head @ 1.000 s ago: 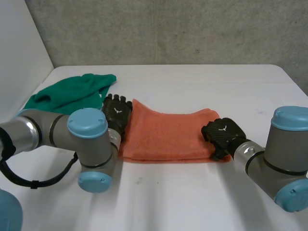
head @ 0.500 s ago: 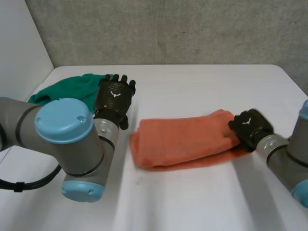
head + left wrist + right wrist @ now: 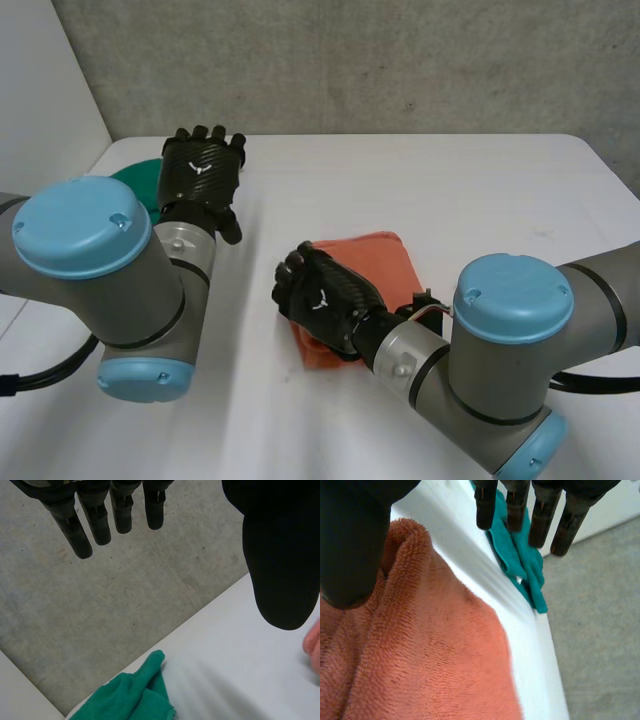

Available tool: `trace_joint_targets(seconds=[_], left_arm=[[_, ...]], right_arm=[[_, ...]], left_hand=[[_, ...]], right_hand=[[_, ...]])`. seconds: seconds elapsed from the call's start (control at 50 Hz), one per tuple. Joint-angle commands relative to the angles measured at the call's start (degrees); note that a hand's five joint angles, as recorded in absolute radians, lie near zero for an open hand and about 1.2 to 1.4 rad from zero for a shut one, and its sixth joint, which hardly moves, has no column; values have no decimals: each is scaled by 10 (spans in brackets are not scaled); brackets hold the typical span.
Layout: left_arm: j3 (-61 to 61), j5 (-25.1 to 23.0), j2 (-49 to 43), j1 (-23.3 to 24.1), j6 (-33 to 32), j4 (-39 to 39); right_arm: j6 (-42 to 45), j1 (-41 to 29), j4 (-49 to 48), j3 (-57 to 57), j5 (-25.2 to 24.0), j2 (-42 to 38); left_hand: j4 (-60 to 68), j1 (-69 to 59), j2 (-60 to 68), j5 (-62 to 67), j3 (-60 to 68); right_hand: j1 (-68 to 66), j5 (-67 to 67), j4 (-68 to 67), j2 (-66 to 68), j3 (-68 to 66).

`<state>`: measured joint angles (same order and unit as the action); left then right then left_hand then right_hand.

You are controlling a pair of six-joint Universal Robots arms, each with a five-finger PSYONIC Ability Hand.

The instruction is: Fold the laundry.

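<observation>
Right hand (image 3: 322,298) has swung right across. A second ago it was on the right end of the orange towel (image 3: 372,262); now it's over the left edge. The towel is about half as wide, so the right end went over onto the left and I'd call one fold done (it bunches in a ridge by my thumb, not crisp). That hand's fingers are straight and well apart from the thumb. Nothing is pinched and the towel just lies under the palm.

Left hand (image 3: 203,172) has come off the towel's left edge and lifted away. It's now over the green cloth (image 3: 138,180), fingers straight, thumb apart, holding nothing.

The towel sits mid-table (image 3: 450,190), clear of the green cloth. My read: flatten or fold the towel once more, then the green one, still crumpled.
</observation>
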<state>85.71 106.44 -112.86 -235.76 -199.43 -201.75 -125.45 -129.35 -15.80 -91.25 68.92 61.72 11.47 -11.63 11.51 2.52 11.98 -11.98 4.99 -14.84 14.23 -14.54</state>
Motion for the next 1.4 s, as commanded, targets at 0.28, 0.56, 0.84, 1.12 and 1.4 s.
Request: trace_joint_targets(seconds=[0.28, 0.56, 0.84, 1.12, 1.4], left_arm=[[-59, -148, -71, 72, 126, 99], [-92, -97, -170, 58, 52, 183], [-89, -114, -41, 57, 37, 179], [-85, -301, 52, -7, 114, 255], [-74, -353, 54, -12, 134, 270]], right_arm=[[-471, 157, 233, 122, 34, -15], [-382, 155, 239, 159, 89, -96], [-388, 166, 145, 52, 112, 17], [-571, 233, 151, -51, 89, 58], [-638, 225, 125, -54, 55, -7]], left_hand=[[19, -18, 19, 9, 14], [14, -13, 14, 4, 9], [1, 1, 0, -10, -4], [13, -11, 12, 2, 8], [13, -11, 12, 2, 8]], right_hand=[[20, -50, 48, -42, 45], [20, -50, 48, -42, 45], [20, -50, 48, -42, 45], [20, -50, 48, -42, 45], [-21, -9, 7, -1, 4]])
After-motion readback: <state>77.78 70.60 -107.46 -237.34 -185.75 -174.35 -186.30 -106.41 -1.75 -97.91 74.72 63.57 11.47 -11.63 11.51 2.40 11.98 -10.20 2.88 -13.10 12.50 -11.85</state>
